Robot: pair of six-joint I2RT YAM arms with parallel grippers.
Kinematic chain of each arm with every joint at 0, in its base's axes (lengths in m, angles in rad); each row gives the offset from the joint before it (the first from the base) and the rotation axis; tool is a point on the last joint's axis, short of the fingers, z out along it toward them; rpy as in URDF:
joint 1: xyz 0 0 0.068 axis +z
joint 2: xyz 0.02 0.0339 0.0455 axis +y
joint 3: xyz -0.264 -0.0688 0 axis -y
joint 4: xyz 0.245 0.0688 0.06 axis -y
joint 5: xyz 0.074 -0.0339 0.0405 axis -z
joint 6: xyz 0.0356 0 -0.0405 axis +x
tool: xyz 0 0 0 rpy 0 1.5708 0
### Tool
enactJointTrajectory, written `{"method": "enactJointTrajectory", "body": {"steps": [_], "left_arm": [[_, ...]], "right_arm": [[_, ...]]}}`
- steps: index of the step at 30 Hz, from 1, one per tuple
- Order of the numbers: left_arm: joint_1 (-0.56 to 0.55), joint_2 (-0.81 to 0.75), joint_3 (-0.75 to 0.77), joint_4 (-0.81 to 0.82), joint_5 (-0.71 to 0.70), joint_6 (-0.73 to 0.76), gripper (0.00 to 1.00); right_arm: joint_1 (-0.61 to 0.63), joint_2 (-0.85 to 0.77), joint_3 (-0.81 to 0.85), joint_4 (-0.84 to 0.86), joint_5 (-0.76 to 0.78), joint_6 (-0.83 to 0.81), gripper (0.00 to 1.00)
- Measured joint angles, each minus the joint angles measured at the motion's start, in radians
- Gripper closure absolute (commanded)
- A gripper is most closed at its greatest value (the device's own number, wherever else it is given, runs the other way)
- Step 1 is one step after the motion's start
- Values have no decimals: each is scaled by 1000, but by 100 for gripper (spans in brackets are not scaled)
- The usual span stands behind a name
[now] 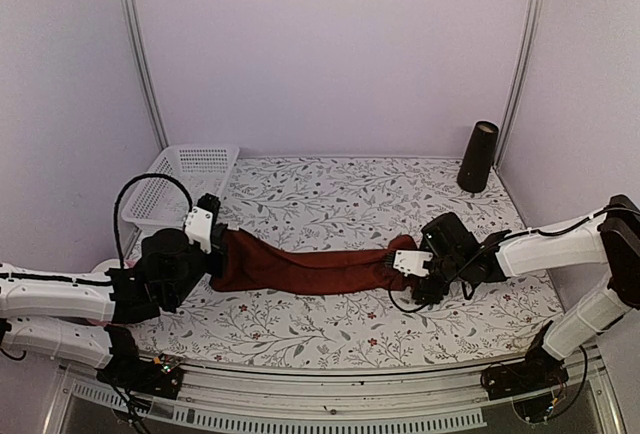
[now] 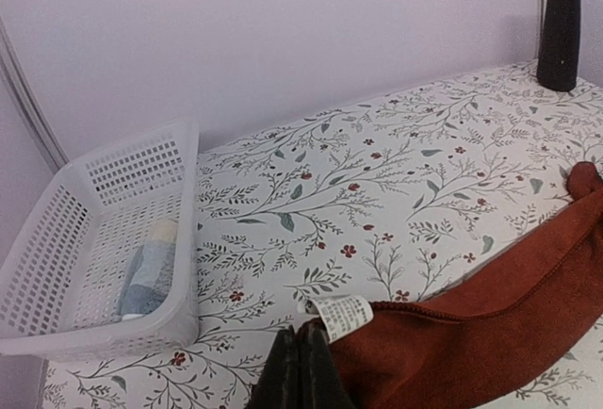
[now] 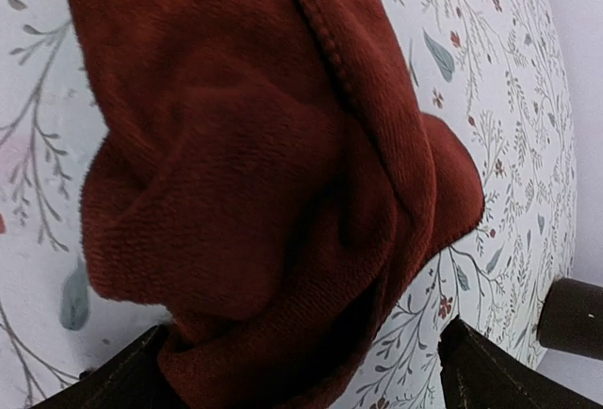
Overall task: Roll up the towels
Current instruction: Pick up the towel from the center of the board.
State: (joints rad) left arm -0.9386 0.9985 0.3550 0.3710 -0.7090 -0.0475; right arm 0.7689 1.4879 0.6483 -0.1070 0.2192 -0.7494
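Observation:
The dark red-maroon towel (image 1: 310,269) lies bunched in a long strip across the table (image 1: 340,194), running between my two grippers. My left gripper (image 1: 214,237) is shut at the towel's left corner (image 2: 452,334), right beside its white care label (image 2: 341,317); the cloth meets the closed fingertips (image 2: 300,357). My right gripper (image 1: 412,274) stands open around the crumpled right end (image 3: 254,192), one dark finger on each side (image 3: 122,381) and not pinching it. The pastel towel (image 2: 149,272) lies rolled up in the white basket (image 2: 57,239).
The white mesh basket (image 1: 185,179) stands at the back left, close to my left arm. A black cylinder (image 1: 478,157) stands upright at the back right near the wall. Metal frame posts (image 1: 140,54) run up both back corners.

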Motion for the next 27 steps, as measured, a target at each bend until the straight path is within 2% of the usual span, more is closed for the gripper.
{"method": "enactJointTrajectory", "body": {"steps": [5,11,17,27], "left_arm": [[0,-16,-18,12,-6,9,100],[0,-18,-22,14,-6,14,100],[0,-18,-23,21,-5,14,100],[0,-18,-24,21,2,14,100]], "right_arm": [[-89,-44,-16,-11,45,2,1],[-134,-138,-54,-31,71,-16,0],[-221,-167,-78,-42,87,-59,7],[-235,-146,-89,-37,148,-66,4]]}}
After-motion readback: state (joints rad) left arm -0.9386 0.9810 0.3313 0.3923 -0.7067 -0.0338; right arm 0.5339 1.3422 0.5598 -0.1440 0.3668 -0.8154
